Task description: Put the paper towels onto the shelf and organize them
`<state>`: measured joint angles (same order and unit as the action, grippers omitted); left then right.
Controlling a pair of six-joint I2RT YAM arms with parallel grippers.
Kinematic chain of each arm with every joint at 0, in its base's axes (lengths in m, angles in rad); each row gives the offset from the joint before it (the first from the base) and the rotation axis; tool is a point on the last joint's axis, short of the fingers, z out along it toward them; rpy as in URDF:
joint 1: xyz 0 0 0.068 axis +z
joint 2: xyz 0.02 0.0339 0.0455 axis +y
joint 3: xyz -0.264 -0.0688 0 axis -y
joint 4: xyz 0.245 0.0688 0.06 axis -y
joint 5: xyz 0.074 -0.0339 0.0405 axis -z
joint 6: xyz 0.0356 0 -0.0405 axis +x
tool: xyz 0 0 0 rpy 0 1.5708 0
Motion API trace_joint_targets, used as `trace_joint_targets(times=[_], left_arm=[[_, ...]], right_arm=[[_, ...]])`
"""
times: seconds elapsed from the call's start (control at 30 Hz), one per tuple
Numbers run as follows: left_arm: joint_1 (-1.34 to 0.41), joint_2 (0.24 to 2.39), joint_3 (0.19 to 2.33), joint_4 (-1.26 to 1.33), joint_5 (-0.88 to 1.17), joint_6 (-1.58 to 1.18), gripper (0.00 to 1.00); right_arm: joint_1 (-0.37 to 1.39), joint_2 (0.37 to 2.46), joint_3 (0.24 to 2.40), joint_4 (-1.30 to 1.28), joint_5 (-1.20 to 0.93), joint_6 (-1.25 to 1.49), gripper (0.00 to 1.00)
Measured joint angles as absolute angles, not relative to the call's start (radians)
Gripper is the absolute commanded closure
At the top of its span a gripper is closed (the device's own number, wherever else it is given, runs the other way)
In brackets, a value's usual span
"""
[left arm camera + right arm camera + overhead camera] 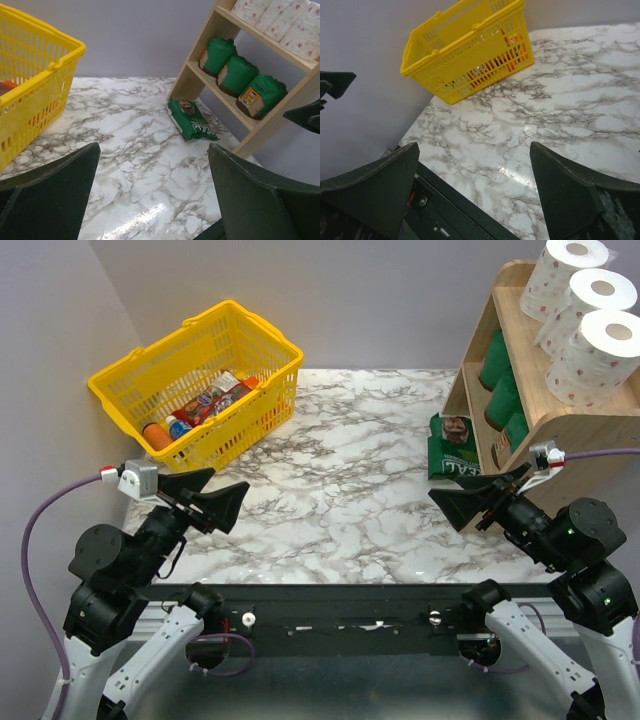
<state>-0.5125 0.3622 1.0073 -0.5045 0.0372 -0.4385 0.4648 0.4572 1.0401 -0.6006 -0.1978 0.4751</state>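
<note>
Three white paper towels with red dots [590,305] lie in a row on the top tier of the wooden shelf [560,430] at the far right; the left wrist view shows them at its upper right [280,20]. On the lower tier sit three green bags [503,395] [237,75]. My left gripper [215,495] [154,147] hovers open and empty over the near left of the marble table. My right gripper [478,492] [474,146] hangs open and empty just in front of the shelf's near end.
A green snack bag [455,445] [192,120] lies flat on the table against the shelf's foot. A yellow basket [165,340] [470,50] holding bottles and packets stands at the far left. Grey walls close the back and left.
</note>
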Motion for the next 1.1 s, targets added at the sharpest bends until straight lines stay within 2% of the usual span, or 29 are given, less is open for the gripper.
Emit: trace_joint_targets(times=[1.1], left_arm=[[-0.513, 0.345, 1.005, -0.503, 0.038, -0.446, 0.01]], right_arm=[[0.465, 0.465, 1.04, -0.609, -0.196, 0.479, 0.0]])
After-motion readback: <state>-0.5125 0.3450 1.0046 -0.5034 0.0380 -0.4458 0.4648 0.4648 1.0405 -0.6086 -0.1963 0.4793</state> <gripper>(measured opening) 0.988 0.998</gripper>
